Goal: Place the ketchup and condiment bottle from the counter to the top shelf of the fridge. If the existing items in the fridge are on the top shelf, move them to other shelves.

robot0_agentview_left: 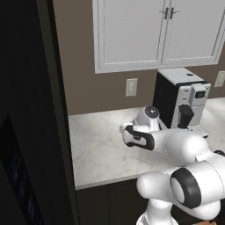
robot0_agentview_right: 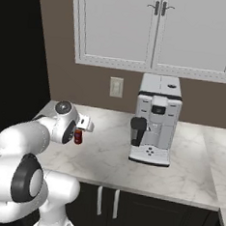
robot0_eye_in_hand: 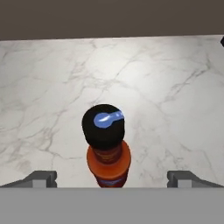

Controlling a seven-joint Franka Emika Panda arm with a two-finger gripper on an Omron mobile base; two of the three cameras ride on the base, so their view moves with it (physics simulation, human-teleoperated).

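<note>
While my fingers [robot0_eye_in_hand: 112,178] stand spread wide and empty, I hover over the ketchup bottle [robot0_eye_in_hand: 107,146] — upright on the marble tabletop [robot0_eye_in_hand: 175,96], left of the coffee machine [robot0_agentview_right: 155,121]. Pickup is underway; next, I judge, descend and close round its body.

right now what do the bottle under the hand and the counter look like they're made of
Bottle: likely plastic, orange-red body with a smooth, slightly glossy look; its cap is matte black with a blue mark on top. It stands upright.
Counter: looks like polished marble or a marble-look stone, white with thin grey veins; since this is rendered, it could as well be laminate.
</note>
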